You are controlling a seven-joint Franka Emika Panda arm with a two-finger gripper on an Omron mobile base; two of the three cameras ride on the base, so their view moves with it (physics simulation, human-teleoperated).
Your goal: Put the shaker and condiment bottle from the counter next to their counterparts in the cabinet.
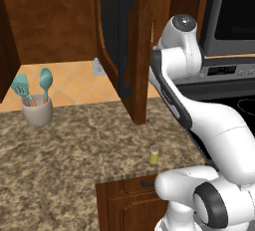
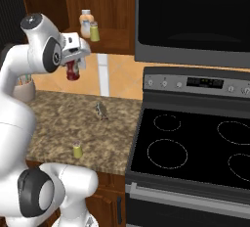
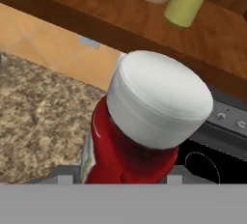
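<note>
Clearly the condiment bottle (image 2: 72, 70) is off the worktop (image 2: 63, 123), carried in the air in front of the open cabinet (image 1: 134, 46); the hand view looks down on its white cap and red body, cap pointing toward the cabinet shelf (image 3: 144, 20). The gripper (image 2: 73, 62) has its jaws closed on the bottle's body. On the shelf stand the counterparts: a pale bottle (image 2: 86, 21) and a yellow-green shaker (image 2: 94, 31), close together near the shelf's front edge. The shaker (image 1: 154, 155) of the task waits on the worktop near its front edge, well apart from the arm.

The risk, as I judge it, lies in the approach: the two things on the shelf sit near the lip, so a bottle brought in too low could catch the shelf edge, or one brought in too straight could knock them over. The open door (image 1: 122, 41) beside the arm also leaves little room for a wide swing.
</note>
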